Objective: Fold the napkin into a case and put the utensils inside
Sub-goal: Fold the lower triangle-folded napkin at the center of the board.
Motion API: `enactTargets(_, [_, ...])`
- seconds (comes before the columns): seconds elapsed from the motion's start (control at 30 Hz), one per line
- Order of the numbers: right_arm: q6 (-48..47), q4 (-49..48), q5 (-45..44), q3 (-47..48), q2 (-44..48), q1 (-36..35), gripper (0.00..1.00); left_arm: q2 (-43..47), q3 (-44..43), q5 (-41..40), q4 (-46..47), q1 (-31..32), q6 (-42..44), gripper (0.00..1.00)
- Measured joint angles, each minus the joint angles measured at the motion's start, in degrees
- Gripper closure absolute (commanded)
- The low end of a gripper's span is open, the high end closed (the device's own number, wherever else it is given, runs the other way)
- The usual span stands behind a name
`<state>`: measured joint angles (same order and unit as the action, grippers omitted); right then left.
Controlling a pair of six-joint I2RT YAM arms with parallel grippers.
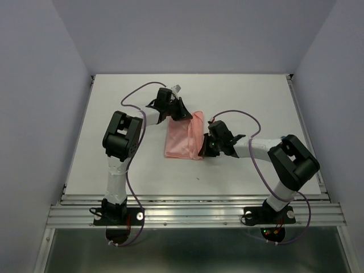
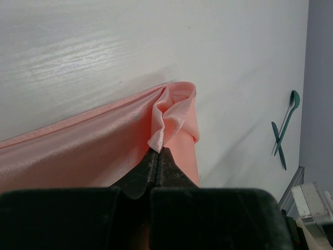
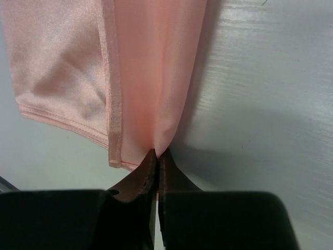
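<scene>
Napkin (image 1: 183, 139) lies mid-desk between the two arms, a partly folded salmon rectangle, not yet the narrow case.

- Left end effector (image 1: 183, 114): jaws closed, pinching the far right-hand corner; cloth bunches above the tips in the left wrist view.
- Right end effector (image 1: 206, 149): jaws closed on the near end of the same edge, which rises in a taut ridge off the desk (image 1: 244, 96).
- Utensils (image 2: 280, 140): two teal pieces, crossed, lying well apart from the cloth at the desk's edge, untouched.

Step in hand, by my judgement: the folding stage, with both corners of one long edge gripped.

Next move likely calls for opening both grippers to release the cloth where it is.

Writing: no brand, label or lettering legible in any view.
</scene>
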<state>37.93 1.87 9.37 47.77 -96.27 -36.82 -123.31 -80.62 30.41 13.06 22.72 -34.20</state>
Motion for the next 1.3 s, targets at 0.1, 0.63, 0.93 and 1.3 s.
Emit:
enactTargets(0.1, [-0.46,-0.17,-0.09,0.00,-0.02,0.00,0.99,-1.55,-2.10,1.16,0.00,0.11,0.35,1.00])
enactTargets(0.63, [-3.67,3.87,-4.57,0.42,2.34,0.00,0.45,-6.05,-5.31,1.60,-0.63,0.20,1.44,0.70])
enactTargets(0.93, [-6.91,11.82,-15.63,6.49,6.56,0.04,0.44,-4.26,-5.60,-2.73,-4.04,0.20,4.74,0.58])
enactTargets(1.3, [-9.22,13.99,-19.69,24.30,-2.05,3.02,0.48,-2.16,-5.62,-6.73,-8.24,0.17,7.21,0.53])
